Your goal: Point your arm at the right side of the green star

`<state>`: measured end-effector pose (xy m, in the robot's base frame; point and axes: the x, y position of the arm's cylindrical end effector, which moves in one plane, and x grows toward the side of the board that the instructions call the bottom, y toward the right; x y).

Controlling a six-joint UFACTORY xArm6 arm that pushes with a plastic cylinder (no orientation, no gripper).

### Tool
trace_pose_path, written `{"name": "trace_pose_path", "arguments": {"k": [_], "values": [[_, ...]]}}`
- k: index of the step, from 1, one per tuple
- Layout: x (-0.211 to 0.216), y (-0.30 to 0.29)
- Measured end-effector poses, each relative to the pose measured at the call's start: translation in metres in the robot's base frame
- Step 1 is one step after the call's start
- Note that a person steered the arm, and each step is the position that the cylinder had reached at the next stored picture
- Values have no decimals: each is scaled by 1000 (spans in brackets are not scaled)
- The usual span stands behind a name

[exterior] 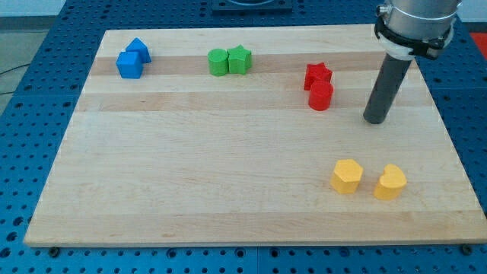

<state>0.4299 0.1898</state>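
Rod-ended, holding nothing, my tip [374,119] stands right of the red blocks [319,86] (approach step); next, travel left toward green star [240,58].

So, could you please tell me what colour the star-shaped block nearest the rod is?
Red: the red star, in the camera view, lies left of my tip.

Nothing here can be read: no text, label, brand, number or sign shows anywhere. The wooden board [228,190] bears only its grain (pale and darker stripes, no print). The blocks on the board have plain coloured faces, and the rod above the board's right part is bare and dark. The blue perforated surface [30,152] around the board carries only holes.
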Motion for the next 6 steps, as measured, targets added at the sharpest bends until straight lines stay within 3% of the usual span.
{"name": "trace_pose_path", "arguments": {"k": [1,4,6], "values": [[-7,1],[-217,10],[-238,-11]]}}
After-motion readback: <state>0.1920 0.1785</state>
